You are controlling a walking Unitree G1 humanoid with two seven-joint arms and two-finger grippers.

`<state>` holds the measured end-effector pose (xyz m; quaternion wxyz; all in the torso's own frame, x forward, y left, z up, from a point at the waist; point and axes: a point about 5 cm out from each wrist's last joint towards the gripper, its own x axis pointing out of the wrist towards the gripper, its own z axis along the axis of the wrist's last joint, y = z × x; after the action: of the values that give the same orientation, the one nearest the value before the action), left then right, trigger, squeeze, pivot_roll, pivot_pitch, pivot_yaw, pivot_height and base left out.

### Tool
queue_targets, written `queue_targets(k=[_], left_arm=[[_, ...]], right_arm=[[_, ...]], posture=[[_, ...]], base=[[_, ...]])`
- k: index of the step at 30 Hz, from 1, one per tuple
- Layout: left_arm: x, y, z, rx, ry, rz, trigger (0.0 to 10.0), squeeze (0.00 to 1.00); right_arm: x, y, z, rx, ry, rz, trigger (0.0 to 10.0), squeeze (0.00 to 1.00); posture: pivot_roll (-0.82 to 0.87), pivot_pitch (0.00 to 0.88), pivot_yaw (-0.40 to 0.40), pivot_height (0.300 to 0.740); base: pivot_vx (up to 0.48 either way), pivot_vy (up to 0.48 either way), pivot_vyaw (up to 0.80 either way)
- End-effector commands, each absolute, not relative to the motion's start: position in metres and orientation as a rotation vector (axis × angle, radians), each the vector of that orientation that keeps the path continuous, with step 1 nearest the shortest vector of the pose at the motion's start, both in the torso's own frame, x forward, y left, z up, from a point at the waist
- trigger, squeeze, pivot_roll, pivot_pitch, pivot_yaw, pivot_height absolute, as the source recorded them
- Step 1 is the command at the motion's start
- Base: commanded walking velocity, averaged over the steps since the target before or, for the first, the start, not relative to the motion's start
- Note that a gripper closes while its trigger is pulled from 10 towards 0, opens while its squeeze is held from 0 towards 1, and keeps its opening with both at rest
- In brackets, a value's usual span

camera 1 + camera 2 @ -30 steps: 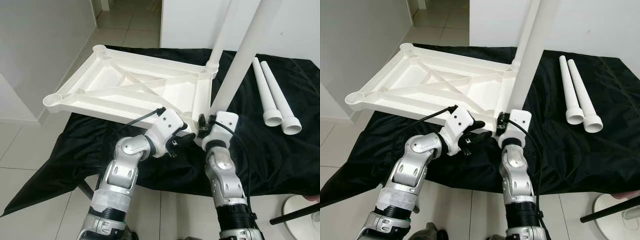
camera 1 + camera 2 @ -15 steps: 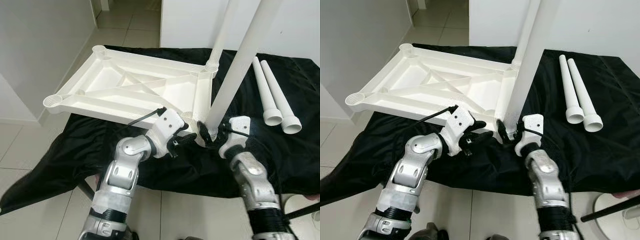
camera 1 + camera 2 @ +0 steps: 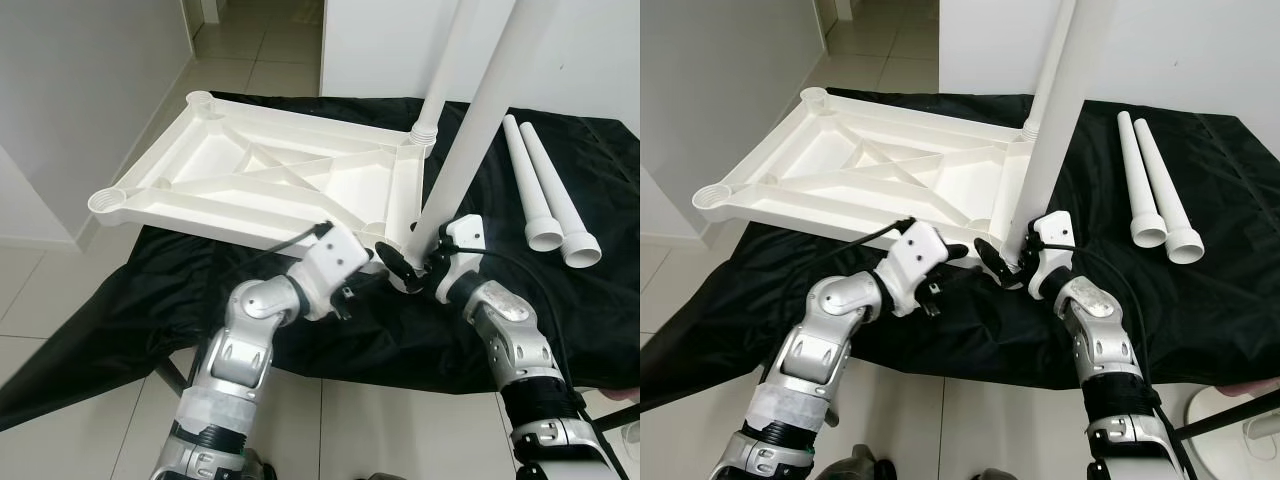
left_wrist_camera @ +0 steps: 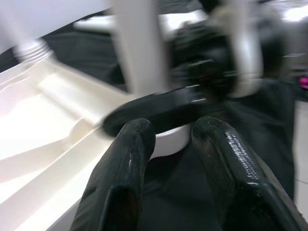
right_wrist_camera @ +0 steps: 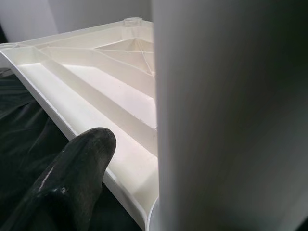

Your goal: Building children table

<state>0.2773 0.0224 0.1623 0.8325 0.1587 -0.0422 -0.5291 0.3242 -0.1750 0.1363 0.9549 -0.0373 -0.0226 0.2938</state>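
Roughly halfway through, I'd say. The white tabletop (image 3: 270, 185) is lying upside down on a black cloth (image 3: 120, 300) draped over the worktop, ribs and diagonal braces facing up. Two legs are standing in its right-hand corners: the far leg (image 3: 445, 60) sits in its threaded collar, and the near leg (image 3: 470, 130) is in the near corner socket, leaning a bit to the right. It's hard to say if it's seated all the way home. Two spare legs (image 3: 550, 195) lie side by side on the cloth, well apart from the tabletop on the right, flared ends toward the robot. The two left corner sockets, near (image 3: 104, 199) and far (image 3: 198, 98), have nothing in them. So two legs are left to fit, then presumably flipping the whole thing over.

The right tool (image 3: 408, 264) is at the base of the near leg, fingers apart either side of it, right at the socket. From the wrist view one finger is beside the leg and the other is hidden behind it, so I can't tell whether it's actually squeezing. Looks more like a loose wrap to me. The left tool (image 3: 372, 272) is just beside that same corner, fingers a little apart and holding nothing, tips near the tabletop's rim.

The tabletop looks like plain moulded plastic, glossy, pretty light and stiff. The legs are smooth tapered tubes, so probably slippery to grip.
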Motion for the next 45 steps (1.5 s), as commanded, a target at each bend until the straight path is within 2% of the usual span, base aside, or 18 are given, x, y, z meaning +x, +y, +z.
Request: queue_targets(k=[1, 2, 3, 4, 7, 8, 15, 16, 17, 18, 23, 30, 32, 35, 38, 45], left_arm=[[0.278, 0.021, 0.153, 0.290, -0.096, -0.932, 10.0, 0.00], [0.277, 0.020, 0.152, 0.285, -0.094, -0.936, 10.0, 0.00], [0.277, 0.020, 0.152, 0.285, -0.094, -0.936, 10.0, 0.00], [0.275, 0.020, 0.151, 0.286, -0.092, -0.941, 10.0, 0.00], [0.274, 0.020, 0.150, 0.288, -0.090, -0.943, 10.0, 0.00], [0.275, 0.020, 0.149, 0.288, -0.090, -0.939, 10.0, 0.00], [0.278, 0.025, 0.149, 0.277, -0.092, -0.905, 10.0, 0.00], [0.279, 0.025, 0.149, 0.273, -0.093, -0.900, 10.0, 0.00], [0.279, 0.025, 0.149, 0.273, -0.093, -0.900, 10.0, 0.00], [0.279, 0.025, 0.149, 0.270, -0.093, -0.898, 10.0, 0.00], [0.279, 0.025, 0.148, 0.260, -0.093, -0.897, 10.0, 0.00], [0.284, 0.027, 0.149, 0.258, -0.091, -0.876, 10.0, 0.00], [0.284, 0.027, 0.150, 0.257, -0.091, -0.875, 10.0, 0.00], [0.285, 0.028, 0.150, 0.252, -0.090, -0.870, 10.0, 0.00], [0.286, 0.028, 0.149, 0.252, -0.090, -0.868, 10.0, 0.00], [0.288, 0.030, 0.152, 0.249, -0.093, -0.858, 10.0, 0.00]], right_arm=[[0.326, -0.175, 0.134, -0.097, -0.036, 0.624, 10.0, 0.00], [0.327, -0.176, 0.134, -0.093, -0.032, 0.629, 4.7, 0.00], [0.327, -0.176, 0.134, -0.093, -0.032, 0.629, 4.7, 0.00], [0.328, -0.179, 0.134, -0.092, -0.029, 0.627, 2.1, 0.00], [0.329, -0.181, 0.134, -0.091, -0.028, 0.626, 2.1, 0.00], [0.328, -0.185, 0.132, -0.085, -0.020, 0.623, 0.0, 0.00], [0.323, -0.194, 0.123, -0.080, 0.007, 0.596, 0.0, 0.00], [0.323, -0.195, 0.122, -0.071, 0.010, 0.584, 5.1, 0.00], [0.323, -0.195, 0.122, -0.071, 0.010, 0.584, 5.1, 0.00], [0.323, -0.195, 0.121, -0.054, 0.009, 0.567, 10.0, 0.00], [0.325, -0.194, 0.122, -0.049, 0.007, 0.477, 10.0, 0.00], [0.324, -0.176, 0.123, -0.023, 0.003, 0.158, 10.0, 0.00], [0.324, -0.176, 0.123, -0.019, 0.008, 0.134, 10.0, 0.00], [0.320, -0.166, 0.118, 0.051, 0.039, -0.048, 10.0, 0.00], [0.317, -0.156, 0.116, 0.091, 0.055, -0.143, 10.0, 0.00], [0.314, -0.137, 0.124, 0.109, 0.009, -0.151, 10.0, 0.00]], posture=[[0.00, 0.000, 0.004, 0.740], [0.00, 0.000, 0.003, 0.740], [0.00, 0.000, 0.003, 0.740], [0.01, 0.000, 0.003, 0.740], [0.01, 0.000, 0.003, 0.740], [0.01, 0.000, 0.002, 0.740], [0.00, 0.000, -0.001, 0.740], [0.00, 0.000, 0.001, 0.740], [0.00, 0.000, 0.001, 0.740], [-0.01, 0.000, 0.002, 0.740], [-0.01, 0.000, 0.002, 0.740], [-0.02, 0.000, -0.004, 0.740], [-0.02, 0.000, -0.004, 0.740], [-0.02, 0.000, -0.006, 0.740], [-0.02, 0.000, -0.006, 0.740], [-0.01, 0.000, -0.003, 0.740]], base=[[0.000, 0.000, 0.00], [0.000, 0.000, 0.00], [0.000, 0.000, 0.00], [0.000, 0.000, 0.00], [0.000, 0.000, 0.00], [0.000, 0.000, 0.00], [0.000, 0.000, 0.00], [0.000, 0.000, 0.00], [0.000, 0.000, 0.00], [0.000, 0.000, 0.00], [0.000, 0.000, 0.00], [0.000, 0.000, 0.00], [0.000, 0.000, 0.00], [0.000, 0.000, 0.00], [0.000, 0.000, 0.00], [0.000, 0.000, 0.00]])
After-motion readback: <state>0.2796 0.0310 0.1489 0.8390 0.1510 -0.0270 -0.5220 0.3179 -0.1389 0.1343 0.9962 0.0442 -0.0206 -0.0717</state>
